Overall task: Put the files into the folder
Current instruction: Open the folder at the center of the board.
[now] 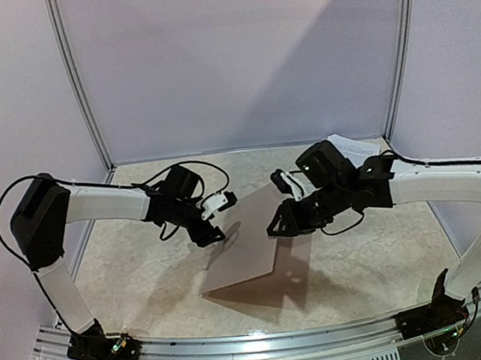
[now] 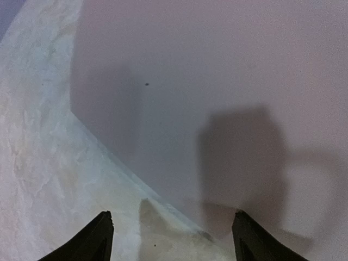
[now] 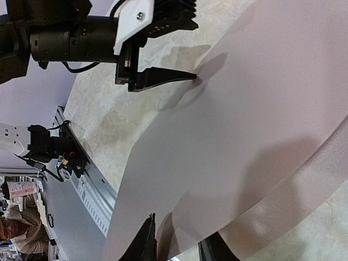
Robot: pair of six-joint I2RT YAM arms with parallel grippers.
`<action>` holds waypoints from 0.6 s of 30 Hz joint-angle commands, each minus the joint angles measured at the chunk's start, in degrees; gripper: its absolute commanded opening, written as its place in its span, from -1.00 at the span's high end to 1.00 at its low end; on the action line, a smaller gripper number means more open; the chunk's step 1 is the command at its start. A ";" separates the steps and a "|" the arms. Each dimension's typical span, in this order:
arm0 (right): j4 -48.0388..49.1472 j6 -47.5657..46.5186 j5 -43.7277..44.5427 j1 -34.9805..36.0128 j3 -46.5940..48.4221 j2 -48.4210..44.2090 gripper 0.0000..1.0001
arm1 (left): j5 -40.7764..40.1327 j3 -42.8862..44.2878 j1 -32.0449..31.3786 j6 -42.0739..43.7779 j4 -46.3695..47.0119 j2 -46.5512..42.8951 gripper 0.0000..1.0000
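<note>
The tan-brown folder (image 1: 248, 252) lies mid-table, its near part casting a dark shadow on the tabletop. My left gripper (image 1: 220, 232) hovers at its left edge, fingers wide open and holding nothing. The left wrist view shows the cover (image 2: 217, 81) ahead of the left gripper (image 2: 174, 242). My right gripper (image 1: 278, 226) is at the folder's right edge. In the right wrist view its jaws (image 3: 179, 251) stand a little apart with the cover's (image 3: 244, 109) edge in the gap, above a glossy lower leaf (image 3: 304, 185). The files (image 1: 359, 145) lie at the back right, partly hidden by my right arm.
Metal frame posts (image 1: 80, 85) and pale walls close in the back and sides. An aluminium rail (image 1: 266, 345) runs along the near edge between the arm bases. The left arm's wrist (image 3: 81, 38) reaches in at the folder's left side.
</note>
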 commanded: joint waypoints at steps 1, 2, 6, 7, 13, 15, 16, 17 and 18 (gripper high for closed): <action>10.63 -1.33 -3.47 -0.83 -0.76 4.02 0.42 | 3.57 1.08 0.48 -1.81 -1.78 3.64 -0.53; 12.22 -1.32 -3.79 -0.92 -0.55 4.86 0.37 | 4.19 0.86 0.60 -2.03 -1.61 3.71 -0.53; 18.15 -1.52 -5.58 -0.87 2.02 7.15 0.19 | 8.38 0.19 2.36 -3.15 -1.93 3.48 -0.53; 19.53 -1.64 -6.28 -0.84 3.16 8.02 0.11 | 9.61 0.10 2.91 -3.49 -2.02 3.44 -0.53; 28.14 -0.69 -7.39 -0.81 7.14 14.50 -0.11 | 18.42 0.98 8.45 -4.40 -4.34 2.21 -0.56; 29.32 -0.17 -6.98 -0.72 8.54 17.03 -0.12 | 21.33 1.34 11.18 -5.41 -4.93 1.27 -0.57; 30.10 0.24 -6.97 -0.68 9.41 18.95 -0.12 | 22.87 1.39 12.64 -5.71 -5.27 0.94 -0.58; 31.07 0.45 -7.11 -0.46 10.35 20.65 -0.12 | 24.58 1.39 14.01 -6.04 -5.65 0.63 -0.58; 31.90 0.74 -7.35 -0.01 11.63 21.89 -0.14 | 26.38 1.27 15.69 -6.24 -5.96 0.45 -0.59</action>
